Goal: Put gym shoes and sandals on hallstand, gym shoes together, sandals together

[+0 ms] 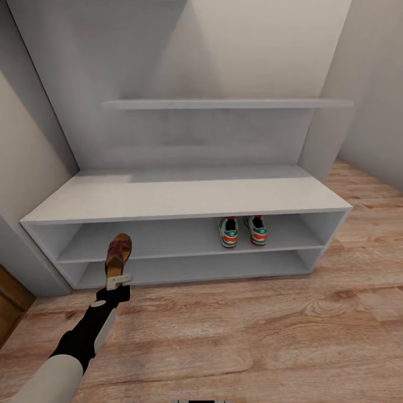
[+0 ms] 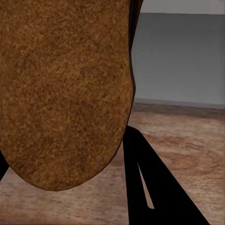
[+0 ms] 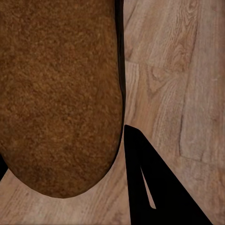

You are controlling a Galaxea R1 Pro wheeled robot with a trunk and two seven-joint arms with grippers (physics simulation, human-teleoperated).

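My left gripper (image 1: pixel 118 280) is shut on the heel of a brown sandal (image 1: pixel 118 252). It holds the sandal in the air, toe forward, in front of the left end of the hallstand (image 1: pixel 184 198), at the height of its shelves. In the left wrist view the sandal's sole (image 2: pixel 61 93) fills the space between the dark fingers (image 2: pixel 150 187). The two gym shoes (image 1: pixel 243 230) stand side by side, heels outward, on the upper shoe shelf right of centre. My right gripper (image 3: pixel 65 150) is shut on the other sandal (image 3: pixel 56 93), above the corridor floor (image 3: pixel 178 84).
The hallstand sits in a wall recess, with a wall shelf (image 1: pixel 224 104) above its flat top. Walls close in at the left, and a brown wooden edge (image 1: pixel 10 299) shows at the far left. Open floor (image 1: pixel 252 336) lies in front and to the right.
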